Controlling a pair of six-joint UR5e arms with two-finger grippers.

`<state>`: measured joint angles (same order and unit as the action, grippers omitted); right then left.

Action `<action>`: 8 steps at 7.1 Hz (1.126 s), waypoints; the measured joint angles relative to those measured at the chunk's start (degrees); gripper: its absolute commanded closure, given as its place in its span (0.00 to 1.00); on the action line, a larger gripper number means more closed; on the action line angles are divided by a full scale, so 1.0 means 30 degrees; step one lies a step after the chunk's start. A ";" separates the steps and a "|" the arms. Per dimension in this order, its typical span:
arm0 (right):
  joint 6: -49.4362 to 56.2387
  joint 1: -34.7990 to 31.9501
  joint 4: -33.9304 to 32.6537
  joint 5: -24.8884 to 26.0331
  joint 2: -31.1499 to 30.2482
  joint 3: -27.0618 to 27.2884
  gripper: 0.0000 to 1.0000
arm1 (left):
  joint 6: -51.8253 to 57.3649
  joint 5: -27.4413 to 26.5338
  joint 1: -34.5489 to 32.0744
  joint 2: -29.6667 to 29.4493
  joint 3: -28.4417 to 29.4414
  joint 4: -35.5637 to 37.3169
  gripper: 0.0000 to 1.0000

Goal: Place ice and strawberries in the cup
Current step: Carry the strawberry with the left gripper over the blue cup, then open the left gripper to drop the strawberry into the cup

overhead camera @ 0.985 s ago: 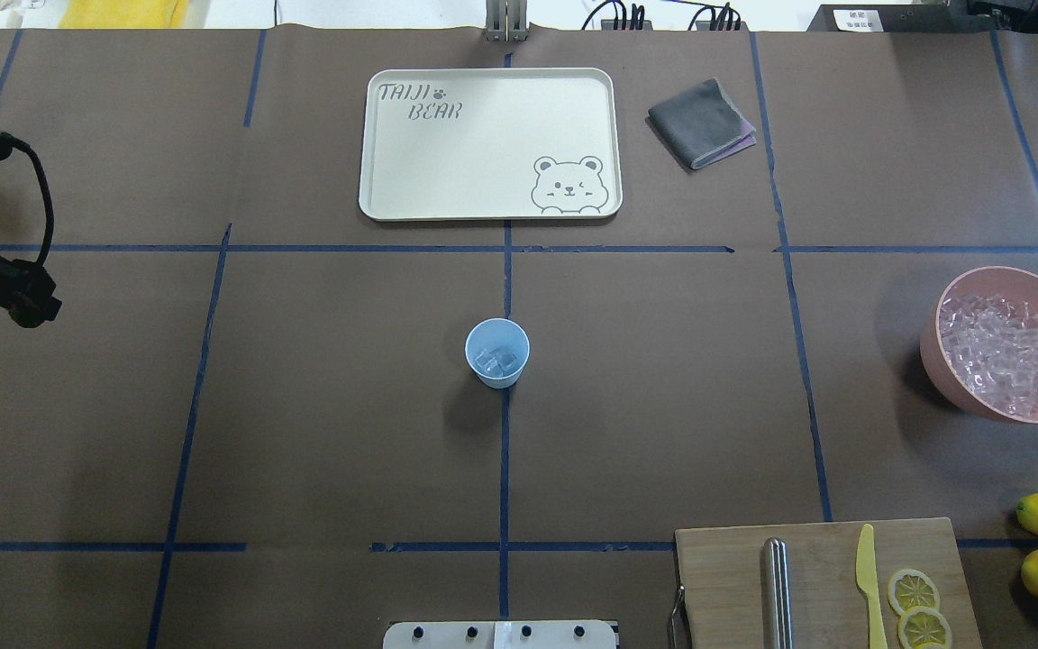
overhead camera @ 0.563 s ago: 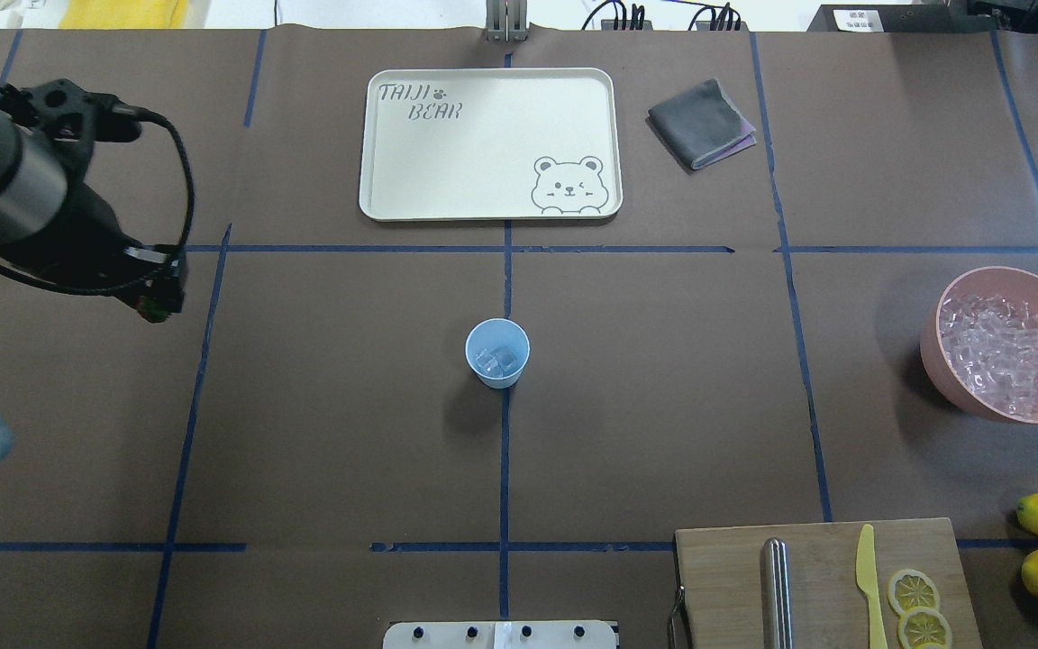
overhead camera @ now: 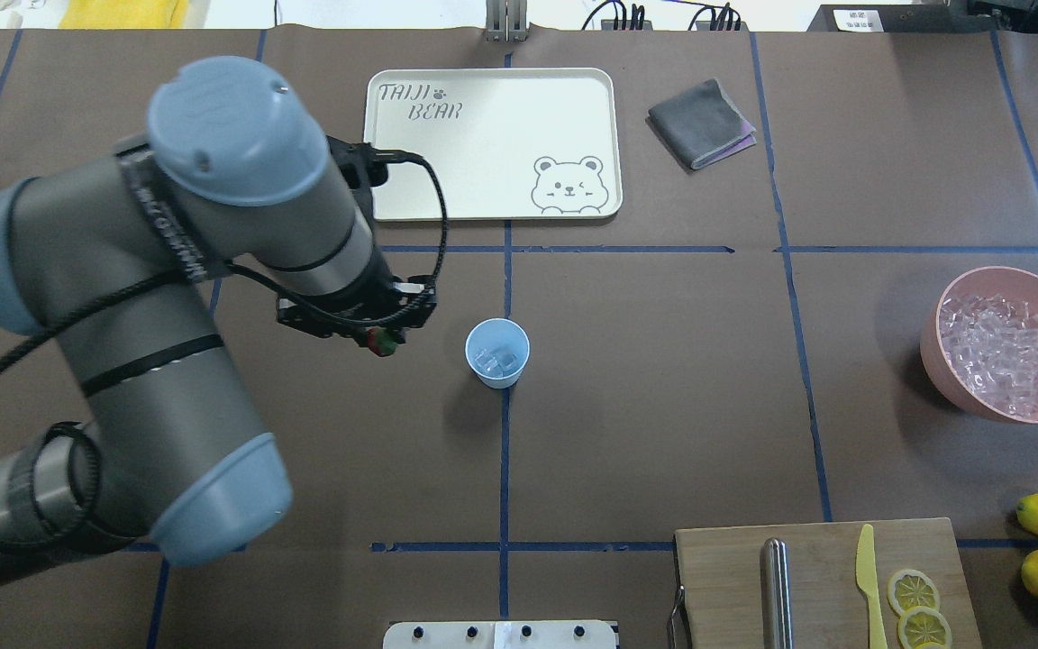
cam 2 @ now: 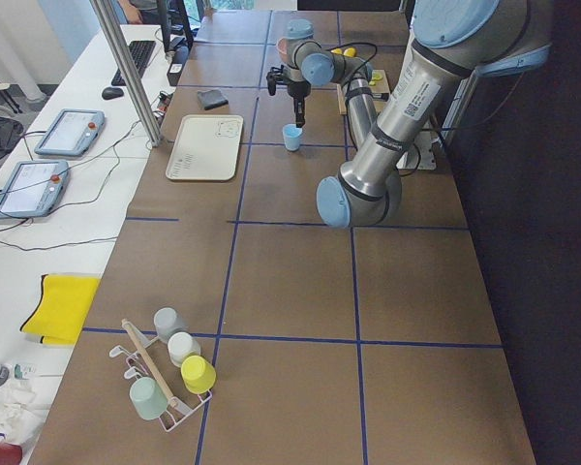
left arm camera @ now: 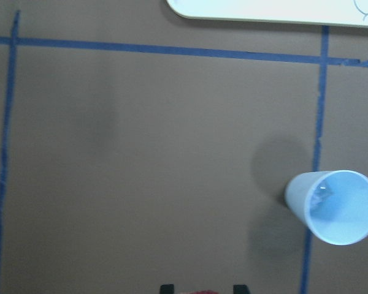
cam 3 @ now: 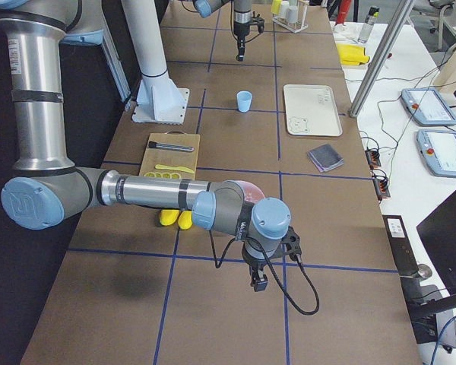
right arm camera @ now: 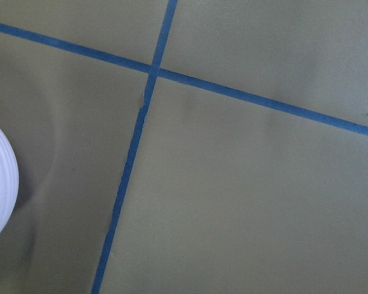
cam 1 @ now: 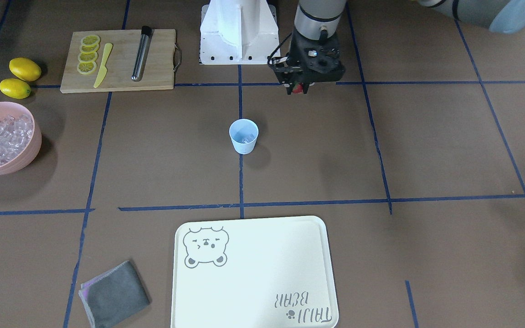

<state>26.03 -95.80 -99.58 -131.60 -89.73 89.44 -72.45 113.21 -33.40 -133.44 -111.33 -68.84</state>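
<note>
While clamping the strawberry [overhead camera: 383, 343], the left pincer [overhead camera: 380, 340] hangs pointing downward, near the cup [overhead camera: 497, 353].

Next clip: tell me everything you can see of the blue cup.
The cup is a small pale-blue tumbler, plastic by its look, tapered toward the base, plain, without handle. It stands upright and open-topped on the brown table, on a blue tape line near the middle. A few clear ice cubes lie at its bottom. Nothing grips it: the left gripper, shut on a strawberry, hangs to its side, apart.
</note>
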 measured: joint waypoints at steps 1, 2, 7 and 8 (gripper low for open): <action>-0.0003 0.0000 0.0000 0.0001 -0.0125 0.0195 0.00 | -0.0804 -0.0411 0.0578 -0.1148 0.1479 -0.0600 0.94; -0.0003 0.0000 -0.0005 -0.0010 -0.0179 0.0283 0.00 | -0.1418 -0.0658 0.0852 -0.1749 0.2961 -0.1906 0.93; -0.0004 0.0000 0.0000 0.0000 -0.0206 0.0332 0.00 | -0.2632 -0.1374 0.0995 -0.2974 0.7076 -0.5053 0.04; -0.0003 0.0000 0.0000 0.0006 -0.0206 0.0332 0.00 | -0.2624 -0.1386 0.0996 -0.2973 0.7113 -0.5060 0.01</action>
<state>26.02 -95.80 -99.58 -131.58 -90.35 90.44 -80.32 109.06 -30.41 -142.35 -89.99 -84.03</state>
